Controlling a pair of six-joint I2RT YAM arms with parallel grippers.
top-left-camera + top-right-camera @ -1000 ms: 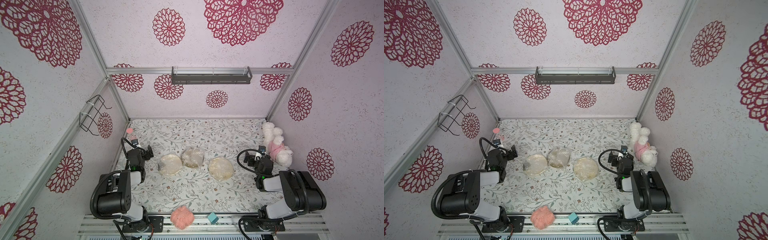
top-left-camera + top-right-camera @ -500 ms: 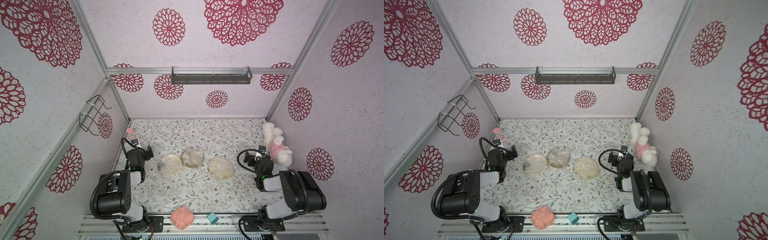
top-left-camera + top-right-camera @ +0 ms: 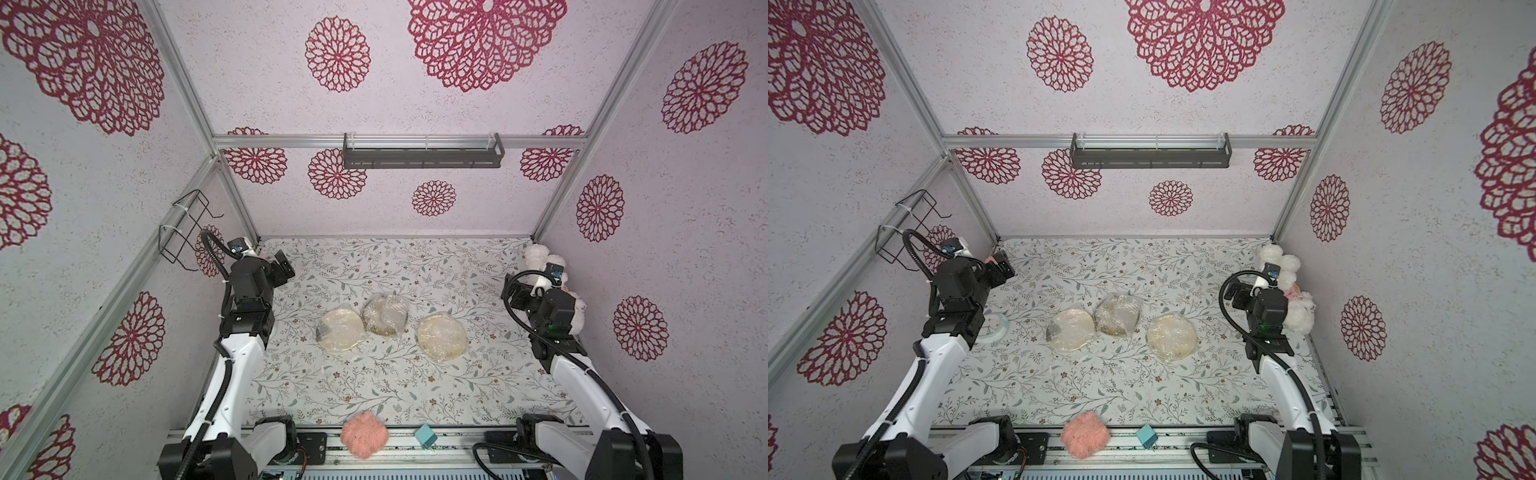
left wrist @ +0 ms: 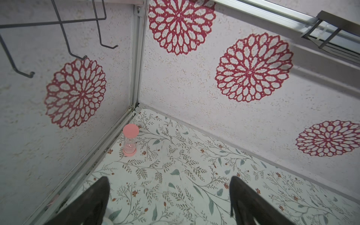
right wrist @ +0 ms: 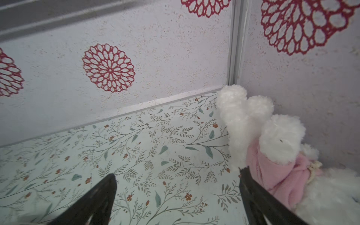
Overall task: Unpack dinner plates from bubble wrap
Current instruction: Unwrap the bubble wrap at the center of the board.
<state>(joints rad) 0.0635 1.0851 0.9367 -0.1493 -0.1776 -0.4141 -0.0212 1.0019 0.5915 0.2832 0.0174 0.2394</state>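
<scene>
Dinner plates [image 3: 340, 330], three round discs in clear crinkly bubble wrap [image 3: 384, 313], lie untouched; black left gripper [image 4: 169, 181] and right gripper [image 5: 177, 173] gape wide, empty.

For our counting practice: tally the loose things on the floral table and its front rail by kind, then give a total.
Wrapped plates: 3
Pink sand timer: 1
Plush toy: 1
Pink fluffy ball: 1
Teal block: 1
Blue-rimmed white disc, partly hidden: 1
Total: 8
</scene>
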